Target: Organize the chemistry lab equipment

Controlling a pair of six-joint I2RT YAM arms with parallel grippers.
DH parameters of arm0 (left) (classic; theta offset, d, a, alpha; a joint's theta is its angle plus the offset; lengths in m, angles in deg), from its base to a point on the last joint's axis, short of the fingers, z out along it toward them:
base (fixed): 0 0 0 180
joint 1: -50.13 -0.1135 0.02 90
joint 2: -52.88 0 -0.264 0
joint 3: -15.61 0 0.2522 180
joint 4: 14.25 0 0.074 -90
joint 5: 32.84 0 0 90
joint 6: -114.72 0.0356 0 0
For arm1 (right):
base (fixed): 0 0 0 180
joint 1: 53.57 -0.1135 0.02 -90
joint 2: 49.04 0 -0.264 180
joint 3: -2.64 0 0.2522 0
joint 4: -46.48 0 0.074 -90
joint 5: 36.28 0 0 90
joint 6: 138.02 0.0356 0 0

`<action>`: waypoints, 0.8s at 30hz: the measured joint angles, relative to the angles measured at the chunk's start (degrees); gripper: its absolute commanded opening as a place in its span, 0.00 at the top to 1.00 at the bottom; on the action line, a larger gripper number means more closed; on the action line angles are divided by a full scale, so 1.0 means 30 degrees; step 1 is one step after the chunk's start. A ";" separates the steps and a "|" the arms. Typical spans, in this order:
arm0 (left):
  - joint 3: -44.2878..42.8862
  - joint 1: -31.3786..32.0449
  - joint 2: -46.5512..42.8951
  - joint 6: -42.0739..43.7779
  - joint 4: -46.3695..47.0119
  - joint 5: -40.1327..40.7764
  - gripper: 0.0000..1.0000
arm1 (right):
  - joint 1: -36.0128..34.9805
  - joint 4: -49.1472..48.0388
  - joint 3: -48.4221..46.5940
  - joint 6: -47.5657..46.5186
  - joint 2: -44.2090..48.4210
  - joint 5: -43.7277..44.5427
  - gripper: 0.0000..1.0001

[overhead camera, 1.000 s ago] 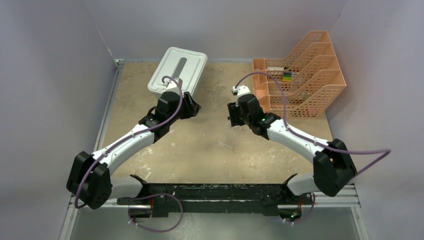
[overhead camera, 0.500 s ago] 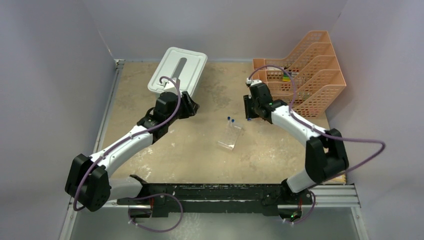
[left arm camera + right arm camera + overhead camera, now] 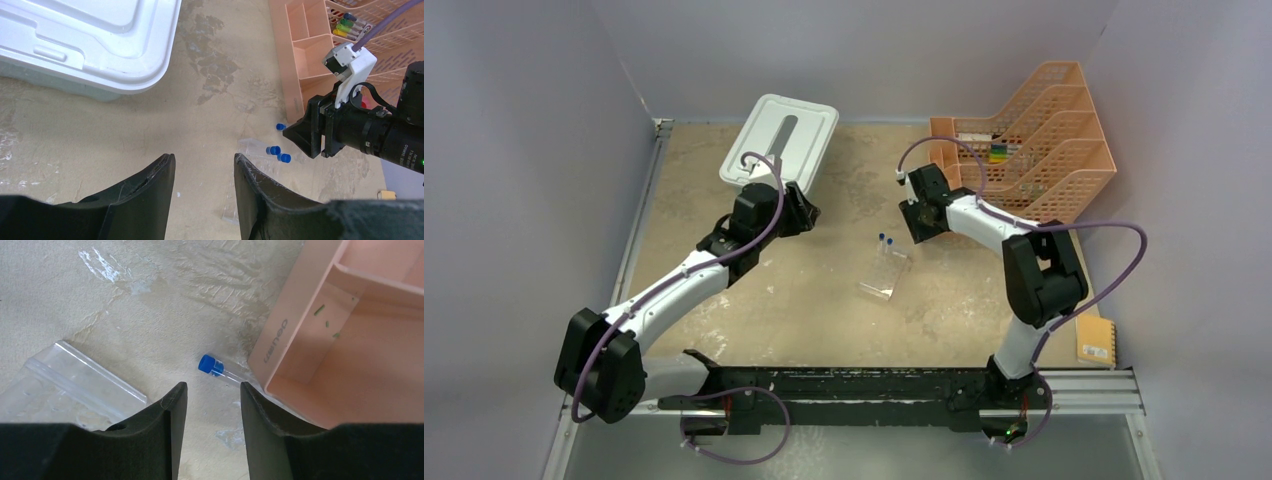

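Note:
A clear rack (image 3: pixel 883 272) lies mid-table with two blue-capped tubes (image 3: pixel 886 240) at its far end; the left wrist view shows the same tubes (image 3: pixel 278 153). A third blue-capped tube (image 3: pixel 214 366) lies loose on the table beside the orange tray's corner, just ahead of my right gripper (image 3: pixel 212 389). That gripper is open and empty, hovering low between the rack (image 3: pixel 70 385) and the tray. My left gripper (image 3: pixel 204 161) is also open and empty, near the white box and left of the rack (image 3: pixel 252 148). Seen from above, the right gripper (image 3: pixel 917 222) and left gripper (image 3: pixel 809 213) flank the rack's far end.
A white lidded box (image 3: pixel 781 140) sits at the back left. The orange mesh tiered tray (image 3: pixel 1064 185) stands at the back right, with coloured items (image 3: pixel 999 152) inside. A small yellow notebook (image 3: pixel 1096 340) lies at the right front edge. Grey walls enclose the table.
My right arm has folded and swung back toward the orange tray, uncovering the rack and its tubes. The left arm has barely moved.

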 measured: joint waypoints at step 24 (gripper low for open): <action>-0.0080 -0.0124 0.0000 0.0342 -0.0248 -0.0102 0.53 | 0.0000 0.0976 -0.1151 -0.3614 -0.2011 -0.0386 0.73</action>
